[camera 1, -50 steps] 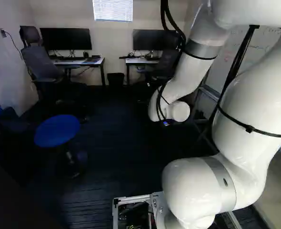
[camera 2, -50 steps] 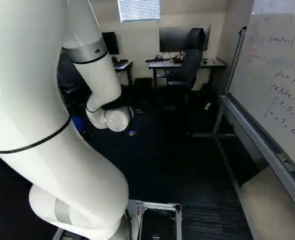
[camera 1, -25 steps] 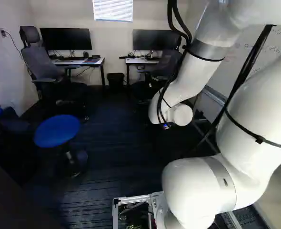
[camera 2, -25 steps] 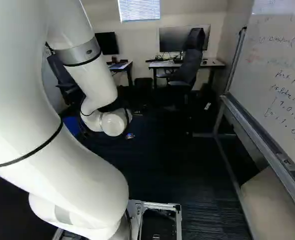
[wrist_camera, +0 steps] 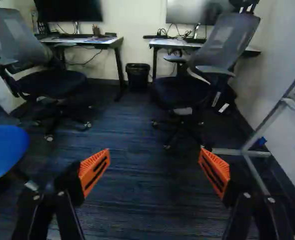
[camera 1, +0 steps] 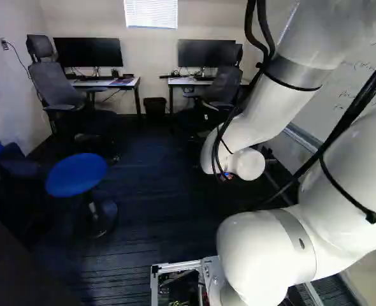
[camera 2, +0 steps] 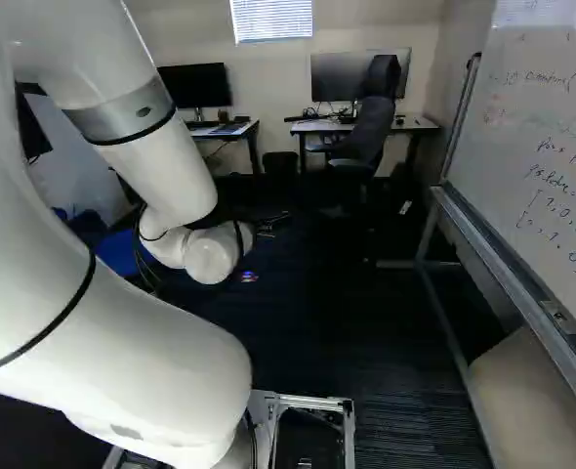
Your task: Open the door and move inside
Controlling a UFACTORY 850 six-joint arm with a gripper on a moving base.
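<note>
From these views I cannot tell where the door stands. The black two-finger gripper (camera 2: 249,277) with orange pads stands wide open, its fingers well apart and holding nothing, with dark blue striped carpet (wrist_camera: 152,200) showing between them. It sits at the end of the thick white jointed arm (camera 1: 258,121), which reaches forward from its lowest joint. Taking twelve o'clock as straight ahead of the gripper, a small black plastic waste bin (wrist_camera: 138,76) stands at twelve, by the far cream wall, between two light-topped desks with dark legs. The desk (wrist_camera: 82,41) at eleven bears a wide black monitor (wrist_camera: 70,10); the one at one o'clock bears another wide monitor (camera 2: 342,76). A grey mesh office chair (wrist_camera: 17,40) with a black seat stands at about ten, in front of the first desk, and a matching high-backed chair (wrist_camera: 220,45) stands at one, before the second. Nearer, at about nine, is a round blue stool (camera 1: 76,174) on a dark stem. At two o'clock a large white board (camera 2: 552,166) covered in handwriting rests on a grey metal stand (wrist_camera: 257,135). Slatted white blinds (camera 1: 151,14) cover a window on the far wall.
</note>
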